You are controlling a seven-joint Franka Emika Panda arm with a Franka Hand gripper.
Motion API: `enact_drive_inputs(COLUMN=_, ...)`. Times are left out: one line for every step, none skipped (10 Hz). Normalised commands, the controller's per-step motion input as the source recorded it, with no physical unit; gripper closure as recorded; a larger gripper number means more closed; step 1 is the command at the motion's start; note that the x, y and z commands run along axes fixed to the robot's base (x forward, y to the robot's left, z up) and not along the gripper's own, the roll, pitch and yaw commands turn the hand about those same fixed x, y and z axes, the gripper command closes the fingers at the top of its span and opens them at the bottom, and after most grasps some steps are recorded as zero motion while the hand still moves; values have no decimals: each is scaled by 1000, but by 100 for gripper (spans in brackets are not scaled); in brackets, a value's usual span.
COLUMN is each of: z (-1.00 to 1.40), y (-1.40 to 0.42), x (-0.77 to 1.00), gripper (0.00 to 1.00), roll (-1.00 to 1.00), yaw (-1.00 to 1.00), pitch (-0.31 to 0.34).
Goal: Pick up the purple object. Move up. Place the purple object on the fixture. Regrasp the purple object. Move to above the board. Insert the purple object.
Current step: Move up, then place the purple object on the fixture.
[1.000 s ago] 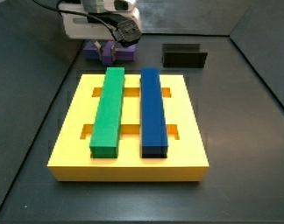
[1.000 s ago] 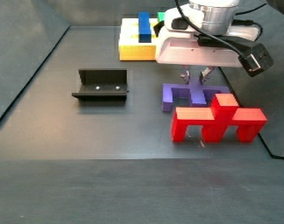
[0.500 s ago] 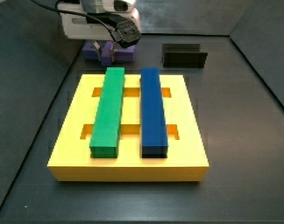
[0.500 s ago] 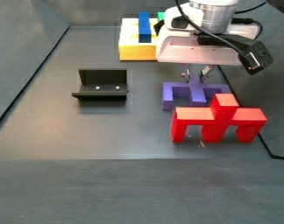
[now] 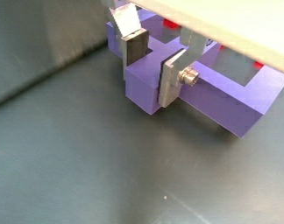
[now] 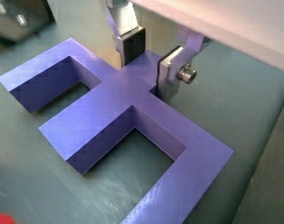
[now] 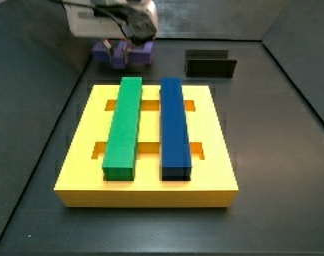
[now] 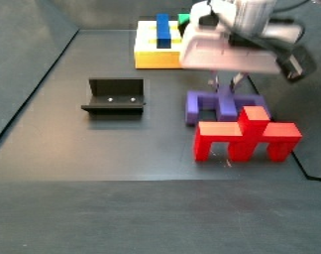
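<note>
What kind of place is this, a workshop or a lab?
Probably a robot test bench: a gripper straddling a purple object, a yellow board with slotted bars, and a fixture on a dark floor.

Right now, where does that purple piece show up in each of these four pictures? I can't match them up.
Wrist view: the purple object fills the middle, a wall of it between the gripper fingers.
Wrist view: it spreads across the frame, gripper over its middle bar.
Side view: much of it shows behind the yellow board, under the gripper.
Side view: it lies behind the red object.
Shared landmark: the gripper.
</note>
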Motion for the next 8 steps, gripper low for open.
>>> enact_drive_inputs(z=679, y=-73, x=-14, gripper=100, roll=1, yaw=45, pitch=64)
enact_drive_inputs(z=236, y=-22, x=25, gripper=100, roll=48, yaw=25, pitch=66)
enact_drive_inputs(z=0, y=0, x=23, gripper=100, roll=0, yaw=0, pitch=0)
enact_drive_inputs(z=-26, y=0, x=297, gripper=100, roll=-117, yaw=-66, pitch=20)
enact_drive_inputs(z=286, y=57, x=666, gripper=100, roll=-783, yaw=0, pitch=229)
enact_drive_inputs(z=443, y=0, x=746, gripper=100, roll=-889, yaw=0, pitch=303)
enact_drive_inputs(z=446, y=0, x=794, gripper=100, roll=-831, yaw=0, pitch=340)
enact_drive_inputs(z=454, y=-69, x=794, gripper=100, roll=-794, yaw=0, pitch=377)
